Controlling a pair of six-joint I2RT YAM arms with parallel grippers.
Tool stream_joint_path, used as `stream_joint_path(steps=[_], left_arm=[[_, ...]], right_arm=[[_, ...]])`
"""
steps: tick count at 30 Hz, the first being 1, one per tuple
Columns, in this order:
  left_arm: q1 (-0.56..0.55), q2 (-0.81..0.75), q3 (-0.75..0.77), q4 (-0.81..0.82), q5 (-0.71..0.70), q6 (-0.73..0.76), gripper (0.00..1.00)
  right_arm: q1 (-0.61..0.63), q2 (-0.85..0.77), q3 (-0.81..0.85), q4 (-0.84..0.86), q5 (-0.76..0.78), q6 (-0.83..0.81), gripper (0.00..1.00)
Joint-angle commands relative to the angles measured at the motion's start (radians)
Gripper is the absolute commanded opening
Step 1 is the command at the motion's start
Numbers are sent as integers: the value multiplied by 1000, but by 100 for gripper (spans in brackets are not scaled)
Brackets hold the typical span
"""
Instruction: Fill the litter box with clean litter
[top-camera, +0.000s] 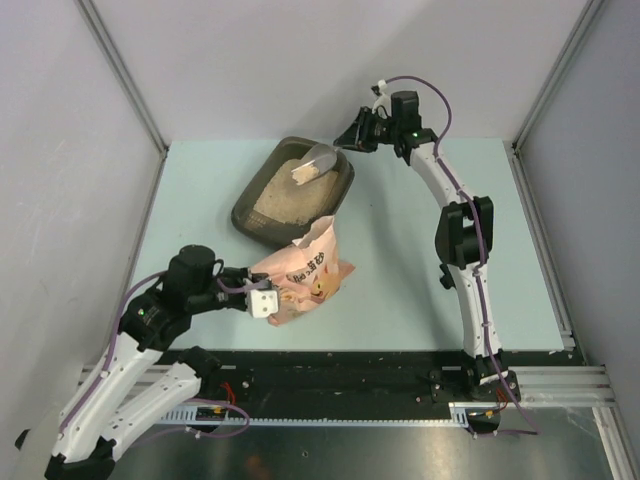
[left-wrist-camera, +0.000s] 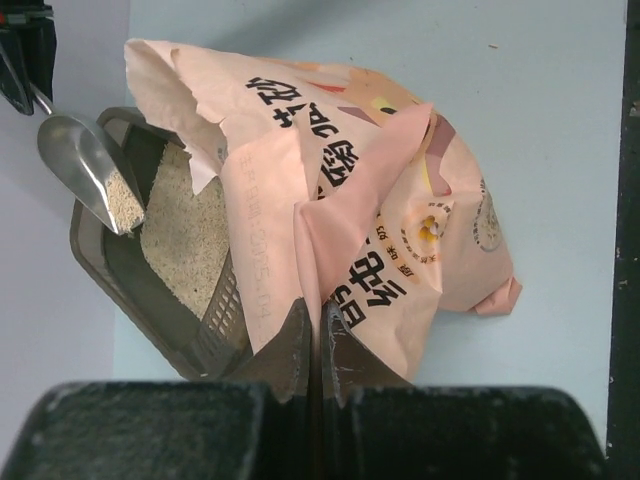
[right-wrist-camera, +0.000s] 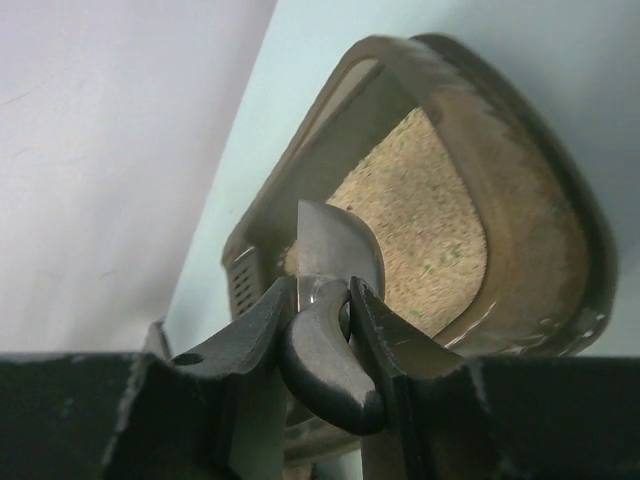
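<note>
Starting left of the litter box (top-camera: 243, 214), the left gripper (left-wrist-camera: 314, 330) is pinched shut on a fold of the pink bag (top-camera: 308, 272). The bag stands just in front of the box, its torn mouth overlapping the near rim. If that thin pinch slips or the paper tears, the bag could slump and spill onto the table (top-camera: 420, 260) instead of into the box. Inside the box, the clean litter (top-camera: 283, 200) already covers the floor. Over its far right corner hangs the metal scoop (top-camera: 318, 160), tilted and carrying grains, its shiny handle clamped in the right gripper (right-wrist-camera: 322, 297). Tipping too near the rim would shed grains outside. Only the left wrist view shows the pinch clearly. Only the right wrist view shows the jaws around the handle.
</note>
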Motion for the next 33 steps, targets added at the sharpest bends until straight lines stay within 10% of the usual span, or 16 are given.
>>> stream_joint_path(steps=[1,21,33], left_arm=[[-11,-20,-20,-79,-10,88,0],[-11,-2,-57,-78,-128,88,0],[-11,-25,-46,-63,-79,66,7]], right_arm=[[33,-19,24,118,153,-113,0],[122,12,14,281,156,-389,0],[62,-255,-134,260,232,-469,0]])
